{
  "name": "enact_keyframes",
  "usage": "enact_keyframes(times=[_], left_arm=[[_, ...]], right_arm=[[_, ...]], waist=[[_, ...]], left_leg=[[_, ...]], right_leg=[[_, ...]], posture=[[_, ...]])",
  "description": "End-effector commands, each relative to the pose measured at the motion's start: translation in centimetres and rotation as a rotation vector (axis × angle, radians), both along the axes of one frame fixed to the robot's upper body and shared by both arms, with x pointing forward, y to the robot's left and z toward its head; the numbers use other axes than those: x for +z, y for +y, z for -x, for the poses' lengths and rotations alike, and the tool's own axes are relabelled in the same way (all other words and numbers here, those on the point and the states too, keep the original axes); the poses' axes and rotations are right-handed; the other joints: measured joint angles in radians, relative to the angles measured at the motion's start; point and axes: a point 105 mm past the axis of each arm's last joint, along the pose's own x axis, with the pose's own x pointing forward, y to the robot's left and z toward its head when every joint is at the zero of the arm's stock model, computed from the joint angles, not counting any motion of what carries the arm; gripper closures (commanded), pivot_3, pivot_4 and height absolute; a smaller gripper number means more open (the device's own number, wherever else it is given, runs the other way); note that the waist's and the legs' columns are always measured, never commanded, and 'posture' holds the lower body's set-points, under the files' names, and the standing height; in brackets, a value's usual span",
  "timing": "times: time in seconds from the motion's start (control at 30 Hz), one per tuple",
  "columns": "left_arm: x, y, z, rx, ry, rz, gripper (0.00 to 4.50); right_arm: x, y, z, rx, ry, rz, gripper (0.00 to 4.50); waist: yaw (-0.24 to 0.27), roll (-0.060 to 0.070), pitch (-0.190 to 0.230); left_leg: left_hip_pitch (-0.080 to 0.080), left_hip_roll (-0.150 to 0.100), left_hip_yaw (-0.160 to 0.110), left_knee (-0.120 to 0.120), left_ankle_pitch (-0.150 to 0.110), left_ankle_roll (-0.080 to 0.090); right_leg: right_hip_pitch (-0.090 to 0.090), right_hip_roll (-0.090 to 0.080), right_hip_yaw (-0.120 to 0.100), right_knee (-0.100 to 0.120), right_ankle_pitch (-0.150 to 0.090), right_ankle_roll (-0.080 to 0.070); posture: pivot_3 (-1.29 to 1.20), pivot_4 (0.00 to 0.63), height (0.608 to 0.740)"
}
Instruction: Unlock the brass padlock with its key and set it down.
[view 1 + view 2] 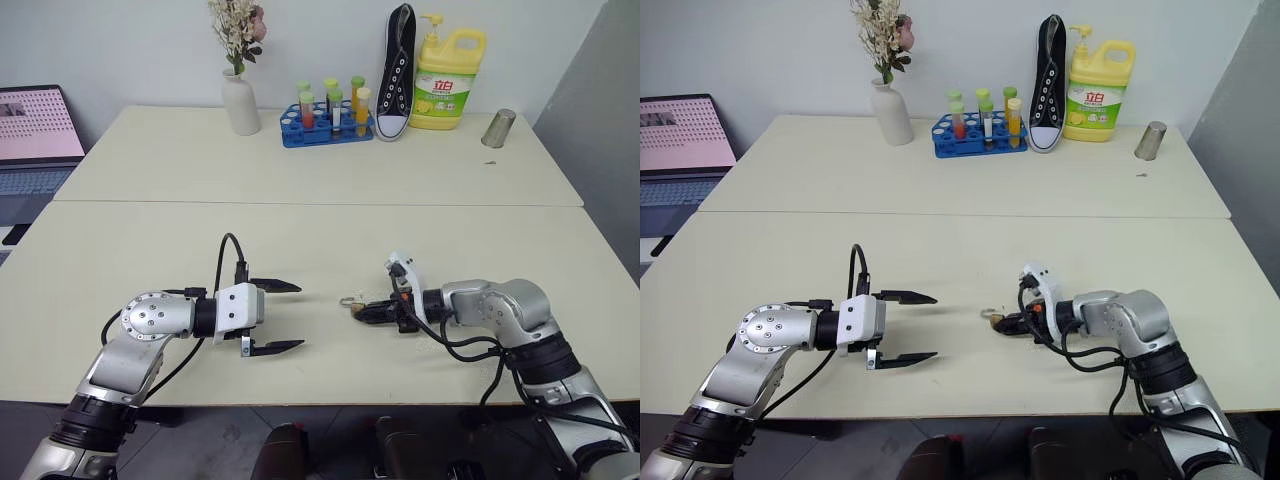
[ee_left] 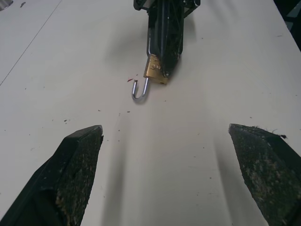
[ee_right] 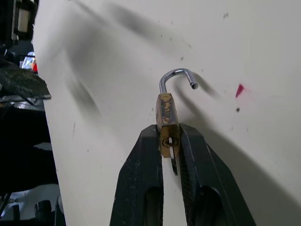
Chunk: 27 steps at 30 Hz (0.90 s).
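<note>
- The right hand (image 3: 170, 141) is pinching the brass padlock (image 3: 165, 113), shackle swung open, low over the surface (image 1: 320, 240).
- The left hand (image 1: 278, 316) is gaping wide, gripping nothing.

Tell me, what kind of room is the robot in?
Probably a lab or office set up for testing: plain tables, a rack of test tubes, a laptop, and odd props like a shoe and a soap bottle.

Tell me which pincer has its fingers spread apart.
The left pincer: its two black fingers stand wide with nothing between them. The right pincer is closed on the brass padlock.
</note>
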Motion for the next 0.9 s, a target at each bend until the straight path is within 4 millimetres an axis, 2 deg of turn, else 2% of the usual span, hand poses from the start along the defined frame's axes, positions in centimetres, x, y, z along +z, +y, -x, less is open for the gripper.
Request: enact_keyframes(times=[0.03,0.3,0.47,0.5,0.73,0.9], left_arm=[[0.6,-0.7,0.3,-0.029,-0.046,0.009,0.0],[0.4,-1.0,0.6,-0.06,-0.043,0.001,0.0],[0.0,-1.3,0.6,-0.078,-0.021,0.002,0.0],[-0.1,-1.3,0.6,-0.075,-0.01,0.011,0.0],[0.4,-1.4,0.1,-0.025,0.056,0.074,0.0],[1.1,-1.4,-0.6,0.028,0.072,0.075,0.0]], right_arm=[[0.1,-0.3,0.4,0.032,0.013,0.023,4.34],[0.2,-0.3,0.4,-0.005,0.045,0.027,4.34],[0.2,-1.3,0.6,-0.014,0.017,0.061,2.95],[0.2,-1.7,0.7,-0.005,-0.01,0.084,2.52],[0.0,-3.4,2.6,0.144,-0.26,0.236,0.29],[1.6,-4.4,1.9,0.099,-0.401,0.227,0.29]], waist=[[0.0,0.0,0.0],[0.0,0.0,0.0],[0.0,0.0,0.0],[0.002,0.0,0.0],[0.005,0.0,0.0],[0.004,-0.001,0.0]], left_leg=[[0.0,0.0,0.0,0.0,0.0,0.0],[0.0,0.0,0.0,0.0,0.0,0.0],[0.0,0.0,0.0,0.0,0.0,0.0],[0.0,0.0,0.0,0.0,0.0,0.0],[0.0,-0.001,-0.001,0.001,0.0,0.0],[0.001,-0.001,-0.001,0.001,0.0,0.0]], right_leg=[[0.0,0.0,0.0,0.0,0.0,0.0],[0.0,0.0,0.0,0.0,0.0,0.0],[0.0,0.0,0.0,0.0,0.0,0.0],[0.0,0.0,0.0,0.0,0.0,0.0],[0.002,-0.001,-0.001,-0.001,0.0,0.001],[0.002,0.0,-0.001,-0.001,0.0,0.001]], posture=[[0.0,0.15,0.74],[0.0,0.15,0.74],[0.0,0.15,0.74],[0.0,0.15,0.74],[0.0,0.15,0.74],[0.0,0.15,0.74]])
